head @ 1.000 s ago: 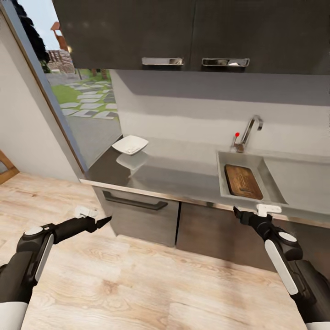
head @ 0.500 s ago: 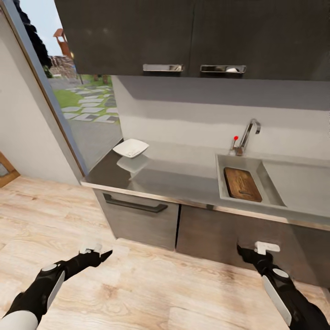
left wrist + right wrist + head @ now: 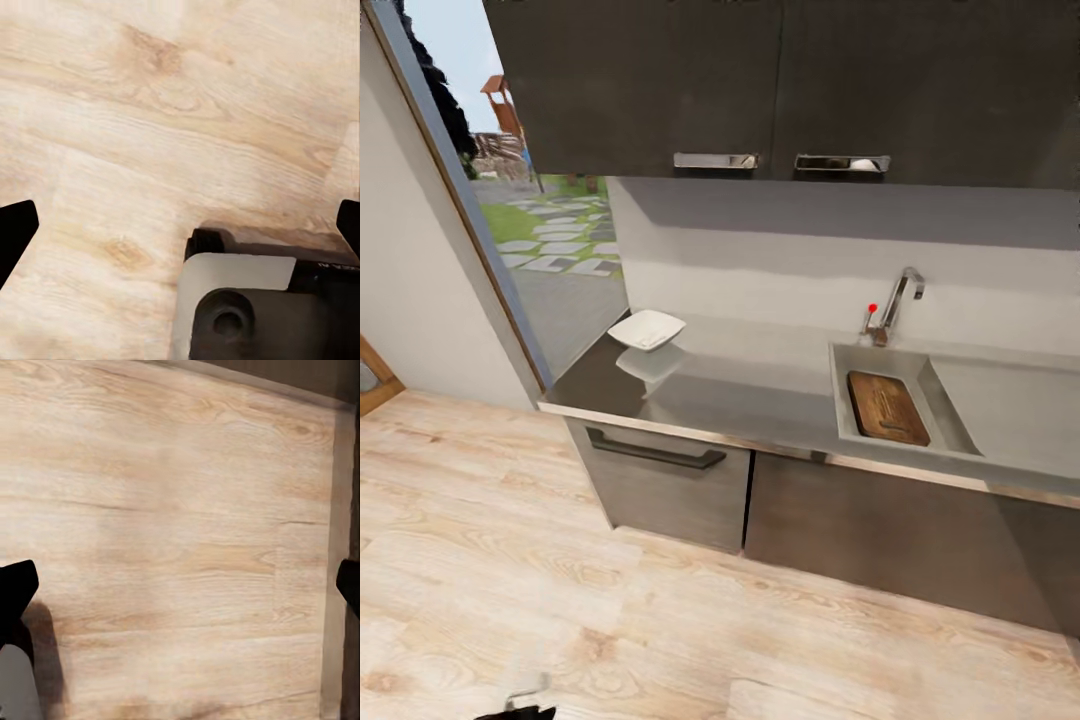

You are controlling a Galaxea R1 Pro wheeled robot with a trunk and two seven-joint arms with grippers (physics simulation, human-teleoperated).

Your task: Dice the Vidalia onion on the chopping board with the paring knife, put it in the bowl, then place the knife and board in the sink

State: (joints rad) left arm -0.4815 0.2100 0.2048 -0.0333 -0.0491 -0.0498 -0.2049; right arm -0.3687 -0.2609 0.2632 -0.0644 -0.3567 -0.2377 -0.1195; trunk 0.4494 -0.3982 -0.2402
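- Countertop [image 3: 750, 385]: glossy grey, running from the window side to the right edge of the head view, over dark cabinet fronts [image 3: 660, 480].
- Sink [image 3: 950, 425]: set into the right part of the countertop; bent chrome tap [image 3: 900, 300] and small red knob [image 3: 873, 308] at its far rim.
- Chopping board [image 3: 887, 408]: lying flat inside the sink basin, grain visible, slot handle toward the near end.
- Paring knife: possibly lying on the board as a faint dark mark, but too small to confirm.
- Bowl [image 3: 647, 329]: white, standing on the left end of the countertop, well apart from the sink; contents cannot be made out.
- Left gripper [image 3: 180, 225]: fingers spread wide, tips at opposite edges of the left wrist view, holding nothing, facing the wooden floor [image 3: 660, 620]; part of the robot's own body sits below it.
- Right gripper [image 3: 180, 585]: fingers likewise spread wide and empty, over the same floor, with a dark cabinet base along one edge.
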